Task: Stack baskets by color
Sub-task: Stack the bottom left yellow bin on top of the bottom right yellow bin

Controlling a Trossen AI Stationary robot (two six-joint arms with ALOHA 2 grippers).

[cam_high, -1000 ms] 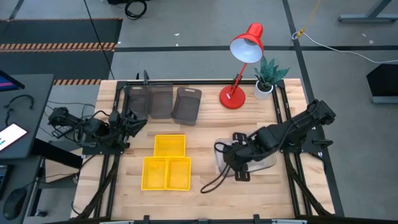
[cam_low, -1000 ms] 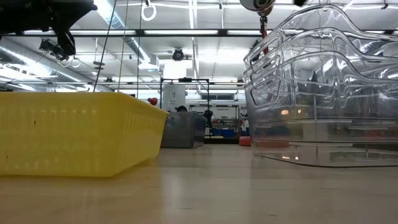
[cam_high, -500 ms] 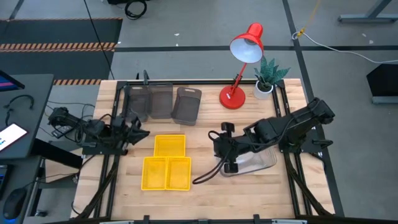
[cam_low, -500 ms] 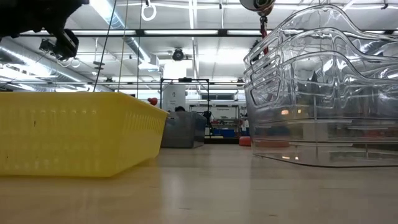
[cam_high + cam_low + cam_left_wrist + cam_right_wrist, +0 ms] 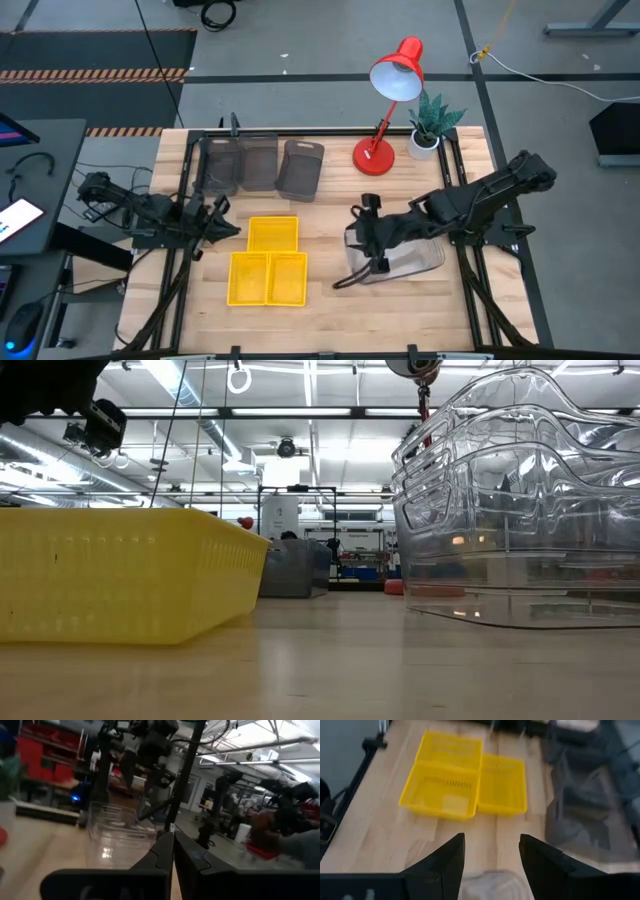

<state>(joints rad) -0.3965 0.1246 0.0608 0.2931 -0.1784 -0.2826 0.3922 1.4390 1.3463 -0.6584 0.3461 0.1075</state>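
Observation:
Three yellow baskets (image 5: 270, 262) sit on the table, two side by side and one just beyond them, left of centre, also in the right wrist view (image 5: 465, 782). Three dark-grey baskets (image 5: 260, 165) stand in a row at the far edge. The clear baskets (image 5: 405, 258) are nested in one stack right of centre (image 5: 520, 500). My right gripper (image 5: 362, 240) hovers open over the stack's left end, tipped down toward the yellow baskets (image 5: 492, 842). My left gripper (image 5: 222, 226) is shut at the table's left edge, pointing level toward the clear stack (image 5: 173, 845).
A red desk lamp (image 5: 390, 100) and a small potted plant (image 5: 430, 125) stand at the far right. Black frame rails (image 5: 455, 190) run along both sides. Bare wood lies between the yellow baskets and the clear stack (image 5: 325, 250).
My right gripper has lifted off the clear stack's top, gone a little toward the table's left and far edges, and tipped up to a shallower slant; its fingers stay open. My left gripper has swung at the wrist toward the near edge. The baskets have not moved.

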